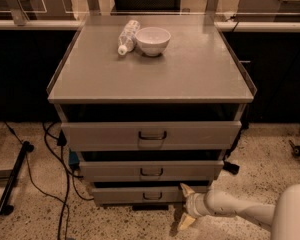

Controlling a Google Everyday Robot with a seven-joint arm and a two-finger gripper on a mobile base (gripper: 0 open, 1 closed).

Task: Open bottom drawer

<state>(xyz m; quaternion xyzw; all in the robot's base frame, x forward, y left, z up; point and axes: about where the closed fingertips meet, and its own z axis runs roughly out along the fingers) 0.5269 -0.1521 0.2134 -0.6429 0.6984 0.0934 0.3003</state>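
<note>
The bottom drawer (121,195) is the lowest and narrowest grey front of the cabinet, with a small dark loop handle (152,196) at its centre. It sits nearly flush under the middle drawer (110,171). My gripper (185,204) is low, near the floor, in front of the bottom drawer's right end and to the right of the handle. It is open and empty. Its upper fingertip (184,187) reaches the drawer front's right part and its lower one hangs over the floor. The pale arm (240,210) comes in from the lower right.
The top drawer (100,134) stands out furthest. A white bowl (152,40) and a lying plastic bottle (128,36) rest on the cabinet top (155,74). Black cables (60,184) and a dark stand (12,179) lie on the floor at left. Dark counters stand behind.
</note>
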